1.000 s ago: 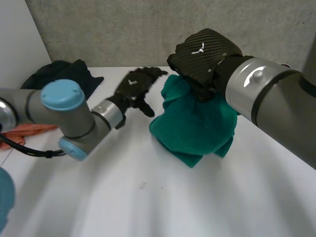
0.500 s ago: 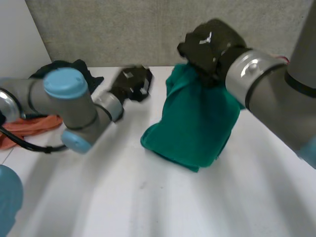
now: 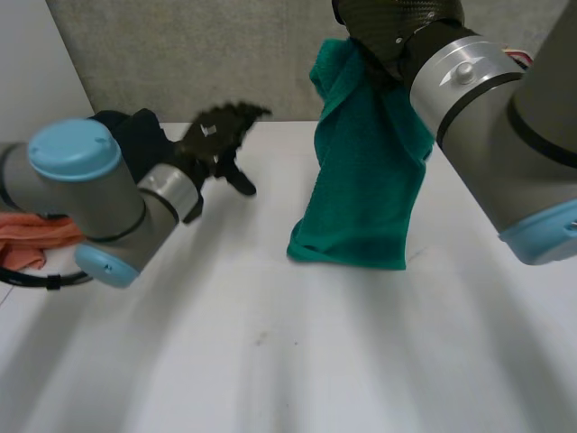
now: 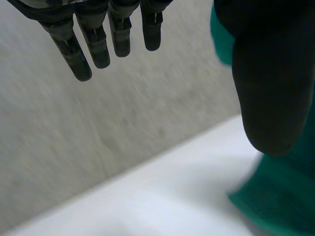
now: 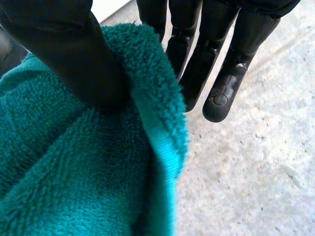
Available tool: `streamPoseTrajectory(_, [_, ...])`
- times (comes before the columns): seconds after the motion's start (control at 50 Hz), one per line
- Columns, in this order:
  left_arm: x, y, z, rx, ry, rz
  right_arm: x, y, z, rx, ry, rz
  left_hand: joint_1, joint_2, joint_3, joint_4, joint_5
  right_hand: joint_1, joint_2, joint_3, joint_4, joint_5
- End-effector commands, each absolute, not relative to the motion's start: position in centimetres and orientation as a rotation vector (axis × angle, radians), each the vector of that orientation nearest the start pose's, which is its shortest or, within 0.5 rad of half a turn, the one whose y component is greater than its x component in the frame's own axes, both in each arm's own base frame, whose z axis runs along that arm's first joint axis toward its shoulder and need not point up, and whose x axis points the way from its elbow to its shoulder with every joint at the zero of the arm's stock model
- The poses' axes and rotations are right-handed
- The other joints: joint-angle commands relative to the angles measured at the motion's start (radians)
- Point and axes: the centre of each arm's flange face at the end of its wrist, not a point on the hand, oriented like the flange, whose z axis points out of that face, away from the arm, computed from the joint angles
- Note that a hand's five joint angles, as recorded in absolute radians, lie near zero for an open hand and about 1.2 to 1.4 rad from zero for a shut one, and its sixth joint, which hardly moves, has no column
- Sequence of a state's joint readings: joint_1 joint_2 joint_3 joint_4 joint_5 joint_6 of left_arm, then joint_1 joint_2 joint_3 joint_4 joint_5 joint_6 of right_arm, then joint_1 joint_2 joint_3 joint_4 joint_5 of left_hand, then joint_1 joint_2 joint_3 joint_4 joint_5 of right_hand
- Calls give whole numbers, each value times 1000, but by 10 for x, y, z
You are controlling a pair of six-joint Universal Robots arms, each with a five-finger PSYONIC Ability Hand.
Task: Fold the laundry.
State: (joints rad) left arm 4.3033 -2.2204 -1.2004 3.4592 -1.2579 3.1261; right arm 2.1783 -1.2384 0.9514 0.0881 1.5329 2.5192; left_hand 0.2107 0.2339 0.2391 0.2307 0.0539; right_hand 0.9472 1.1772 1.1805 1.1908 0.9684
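Observation:
A teal towel (image 3: 361, 180) hangs from my right hand (image 3: 389, 25), high above the table's far side. Its lower end rests on the white table (image 3: 270, 361). In the right wrist view the thumb (image 5: 64, 49) pinches the towel's upper edge (image 5: 162, 132) against the fingers (image 5: 197, 54). My left hand (image 3: 216, 135) hovers left of the towel, apart from it, with its fingers straight and nothing in them. The left wrist view shows its fingers (image 4: 98, 44) spread, its thumb (image 4: 270, 88) in front of the towel (image 4: 275, 201).
A dark cloth pile (image 3: 135, 135) lies at the back left, behind my left arm. An orange cloth (image 3: 32, 233) lies at the left edge. A grey wall (image 3: 180, 54) closes the far side of the table.
My right hand has lifted the towel from a bunched heap until it hangs long. My left hand drew back to the left, curled briefly and is straight again.

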Motion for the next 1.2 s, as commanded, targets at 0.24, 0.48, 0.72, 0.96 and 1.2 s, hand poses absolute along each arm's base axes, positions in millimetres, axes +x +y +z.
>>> streamPoseTrajectory(0.24, [-357,-323,122,-625,-1857,1305,331,-233,376,-1220,1580,-2386,249,225,220,229,231,449,219,216,205,253])
streamPoseTrajectory(0.48, [-366,-297,122,-627,-1830,1075,326,-241,370,-1231,1640,-2381,1186,1162,1157,1166,1168,449,219,216,205,253])
streamPoseTrajectory(0.72, [-329,-340,162,-470,-1891,1317,326,-259,353,-1242,1706,-2353,1029,1006,1001,1009,1011,449,219,216,205,253])
streamPoseTrajectory(0.96, [-328,-329,152,-539,-1867,1179,328,-256,354,-1240,1697,-2351,211,188,183,191,193,449,219,216,205,253])
streamPoseTrajectory(1.2, [-339,-305,133,-606,-1845,972,328,-255,355,-1241,1691,-2353,246,223,218,226,229,449,219,216,205,253])
